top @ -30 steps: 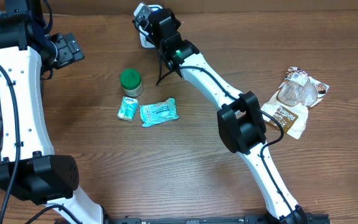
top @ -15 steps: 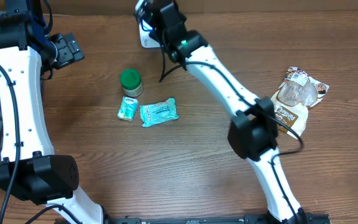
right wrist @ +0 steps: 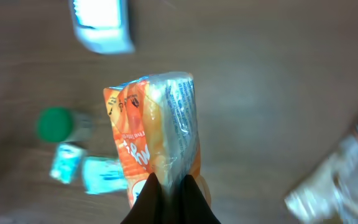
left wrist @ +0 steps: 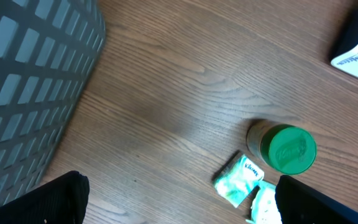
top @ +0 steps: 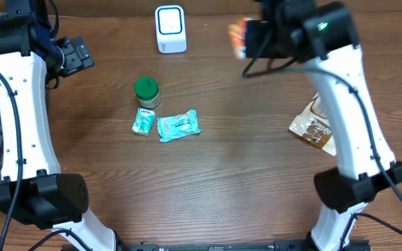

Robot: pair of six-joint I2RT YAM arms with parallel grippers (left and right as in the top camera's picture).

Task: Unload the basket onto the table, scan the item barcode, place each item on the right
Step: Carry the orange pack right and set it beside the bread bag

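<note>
The wooden table (top: 222, 174) spreads under both my arms; a grey mesh basket (left wrist: 23, 81) fills the upper left corner of my left wrist view; my left gripper (top: 74, 56) hangs near the table's far left side, jaws spread wide with nothing between them; my right gripper (right wrist: 166, 196) is pinched tight on 1 end of the orange snack packet (right wrist: 157, 124), holding it off the table, right of the white scanner (top: 170, 29) and apart from it; a brown pouch (top: 316, 129) lies partly under my right arm; the larger teal packet (top: 179, 126) and the smaller teal packet (top: 143, 120) lie side by side; the green-lidded jar (top: 146, 89) stands just behind them.
</note>
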